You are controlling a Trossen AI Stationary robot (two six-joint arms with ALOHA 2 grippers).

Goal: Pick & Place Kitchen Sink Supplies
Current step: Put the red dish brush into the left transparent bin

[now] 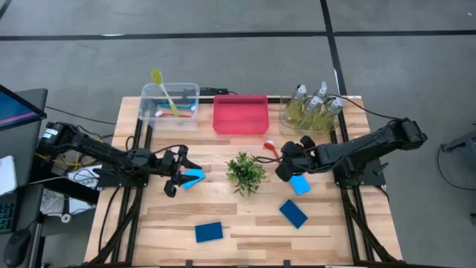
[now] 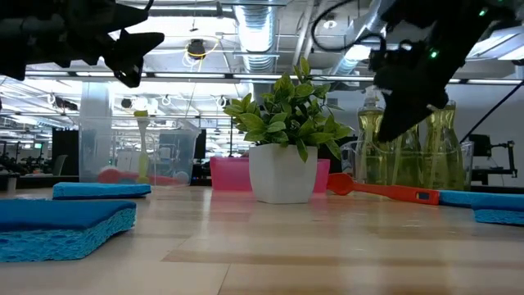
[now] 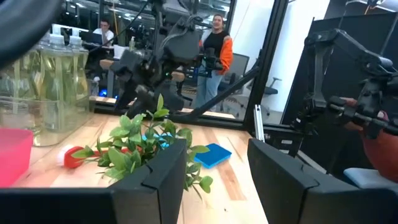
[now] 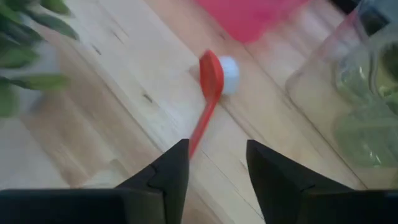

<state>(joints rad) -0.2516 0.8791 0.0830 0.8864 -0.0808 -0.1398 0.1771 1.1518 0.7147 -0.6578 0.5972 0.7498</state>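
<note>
High view: left gripper (image 1: 181,179) hovers over table (image 1: 245,231) left of centre, fingers apart, nothing held. A blue sponge (image 1: 194,177) lies just under/beside its tips. Right gripper (image 1: 286,160) sits right of the plant (image 1: 245,171), w/ the red brush (image 1: 273,149) just beside its tips toward the bins. Another sponge (image 1: 300,184) lies right by that gripper's near side; two more lie nearer the front edge (image 1: 293,214) and (image 1: 209,231). Clear bin (image 1: 169,104) at back left holds yellow brush (image 1: 164,91) plus others. Pink bin (image 1: 241,114) back centre. Pump bottles (image 1: 312,104) stand in a clear tub back right.

Low view: both arms are off the tabletop. Red brush (image 2: 385,191) lies flat beside the plant pot, bottles (image 2: 409,143) behind it.

Left wrist view: the left gripper's fingers (image 3: 155,180) stand wide w/ nothing between. Plant, red brush head (image 3: 74,157) and a sponge (image 3: 211,155) lie ahead. A person stands in the room beyond.

Right wrist view: fingers (image 4: 168,174) apart at moderate width, empty. Red brush (image 4: 208,96) lies on the wood straight ahead, handle running toward the gap, not yet between the tips.
</note>
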